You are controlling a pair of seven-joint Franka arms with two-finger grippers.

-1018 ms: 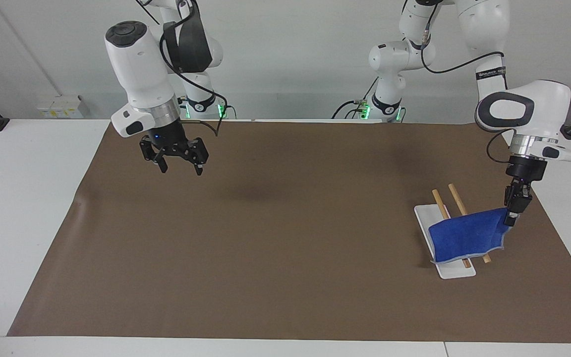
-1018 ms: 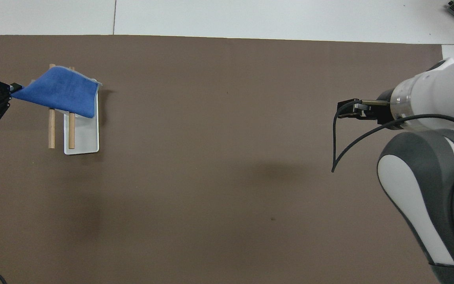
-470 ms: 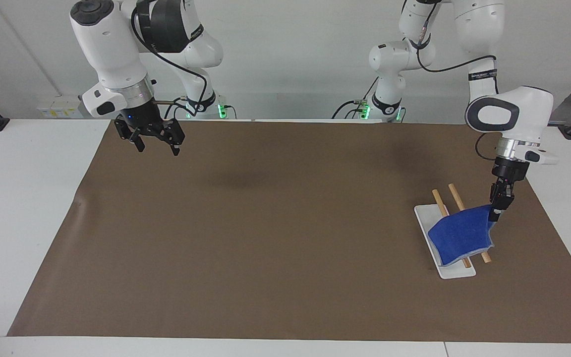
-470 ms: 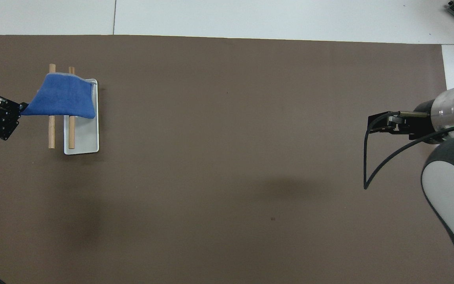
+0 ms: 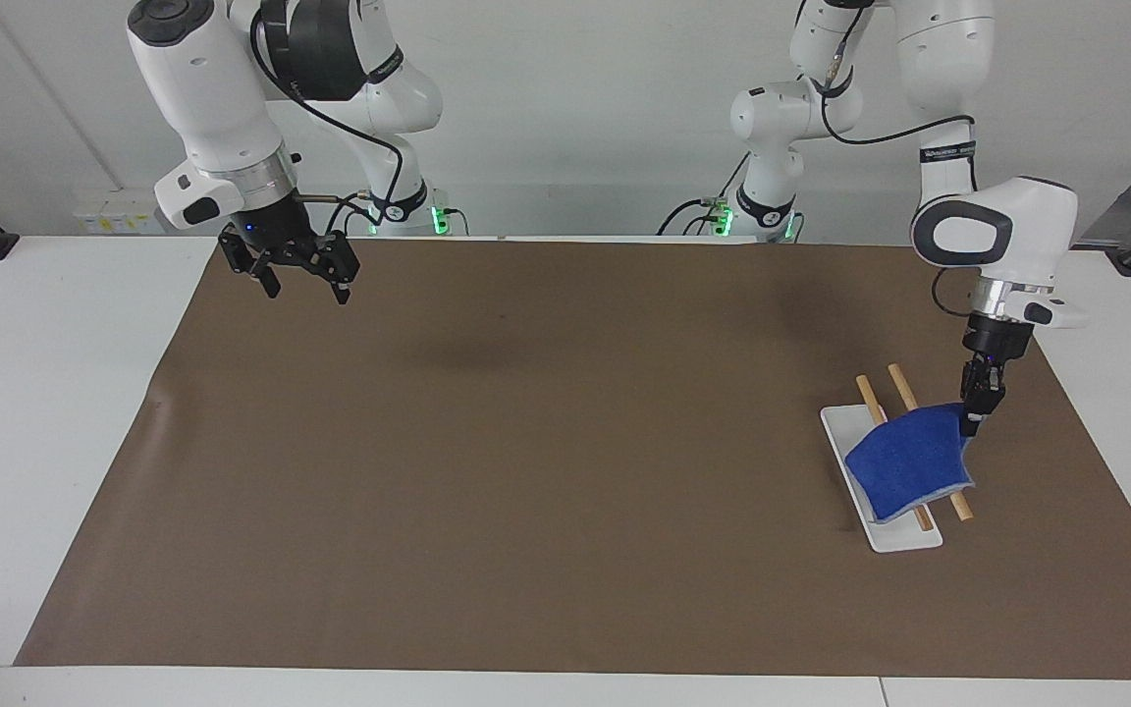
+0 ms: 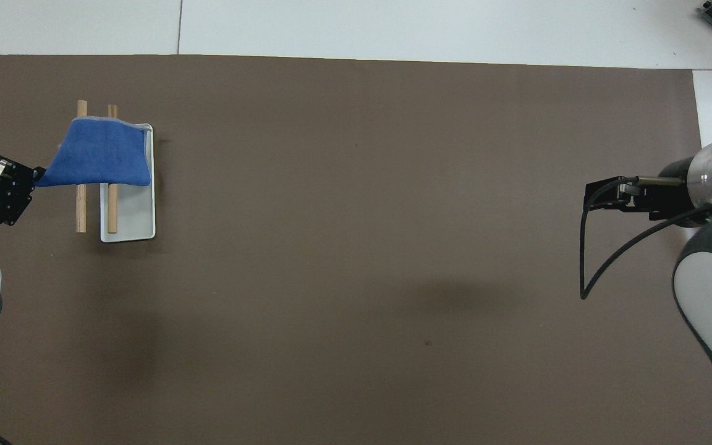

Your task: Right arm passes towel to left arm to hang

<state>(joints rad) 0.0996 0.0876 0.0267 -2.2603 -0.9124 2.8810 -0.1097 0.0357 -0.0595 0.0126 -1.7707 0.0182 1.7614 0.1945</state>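
A: The right gripper (image 5: 298,287)?
B: Fingers spread, waiting above the table (image 5: 526,442) at its own end, risen higher.
A: The towel (image 5: 909,462)?
B: Draped over two rods (image 5: 878,405), hiding their middles; left gripper (image 5: 970,422) pinches its corner, moved closer.

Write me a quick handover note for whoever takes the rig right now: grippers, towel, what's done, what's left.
Left gripper: shut on one corner of the towel, low beside the rack.
Right gripper: open, holding nothing, up over the right arm's end of the mat, waiting.
Towel: draped over the two wooden rods above the white base.
Done: handover, draping.
Left: release the corner and withdraw.
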